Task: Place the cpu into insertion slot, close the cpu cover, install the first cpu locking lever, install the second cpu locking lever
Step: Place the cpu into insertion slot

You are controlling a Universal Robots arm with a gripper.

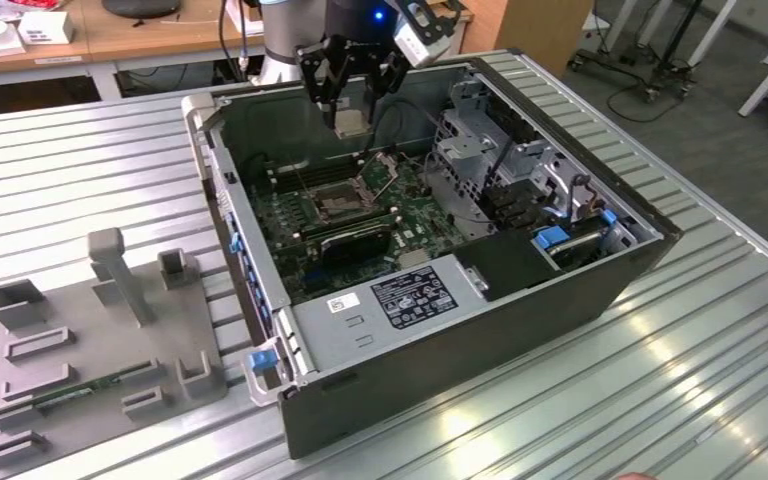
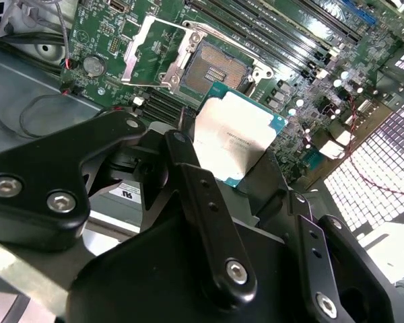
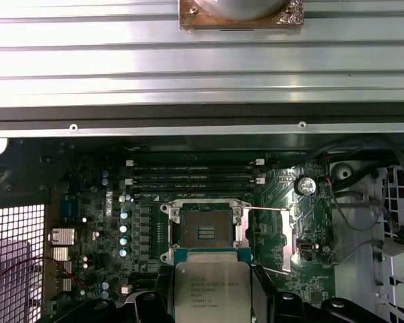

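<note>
My pincer [image 1: 348, 116] grips the cpu [image 1: 349, 124] by its edges, hovering above the open computer case [image 1: 491, 340]; in the exterior view the insertion slot [image 1: 335, 205] lies at its six o'clock, cpu cover [image 1: 381, 172] raised.

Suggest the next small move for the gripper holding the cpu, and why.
Probably shift the gripper across the board to centre the cpu over the insertion slot before any descent. The slot sits bare with the cpu cover swung open, and in both wrist views the gripped cpu hangs above the board, offset from the slot.
</note>
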